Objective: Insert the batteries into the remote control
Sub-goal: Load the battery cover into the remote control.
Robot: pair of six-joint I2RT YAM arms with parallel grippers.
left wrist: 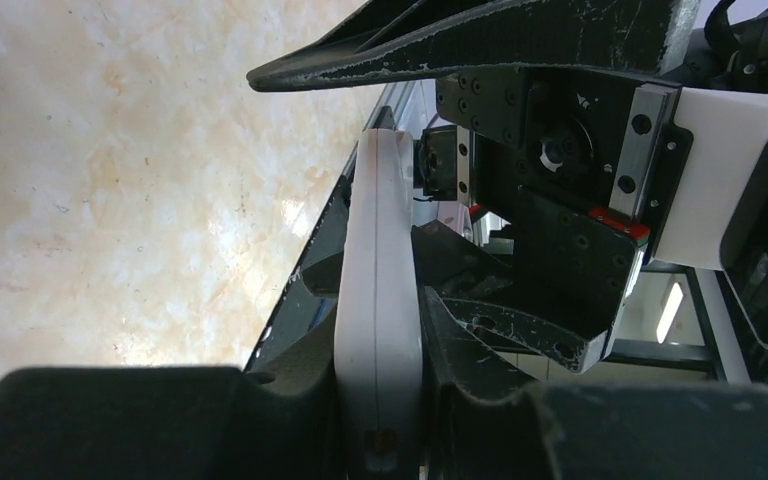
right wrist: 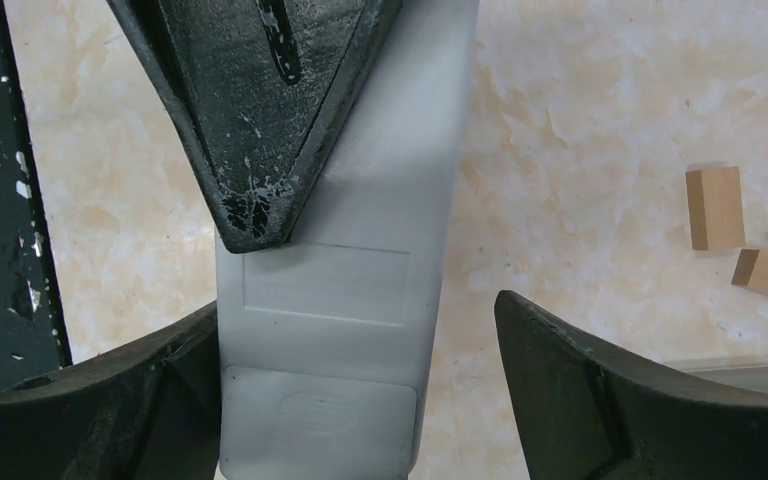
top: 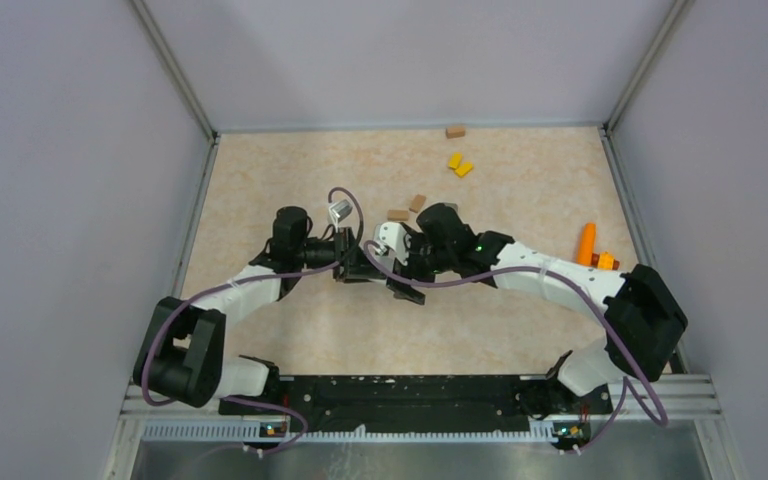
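The remote control [right wrist: 332, 300] is a pale grey slab held above the table, its back toward the right wrist camera and its battery cover [right wrist: 320, 410] in place. Edge-on in the left wrist view, the remote control [left wrist: 378, 290] sits clamped between the black fingers of my left gripper [left wrist: 378, 335]. My right gripper [right wrist: 358, 305] is open around the remote's lower end. Its left finger [right wrist: 110, 400] lies against the remote's edge and its right finger [right wrist: 610, 400] stands well apart. In the top view both grippers [top: 352, 262] [top: 396, 278] meet at mid-table. No batteries are in view.
Brown blocks [top: 397, 214] [top: 417, 202] lie just behind the grippers, and another brown block [top: 455, 131] by the back wall. Two yellow blocks [top: 459, 164] sit at the back right. An orange piece [top: 587, 244] lies near the right wall. Walls close three sides.
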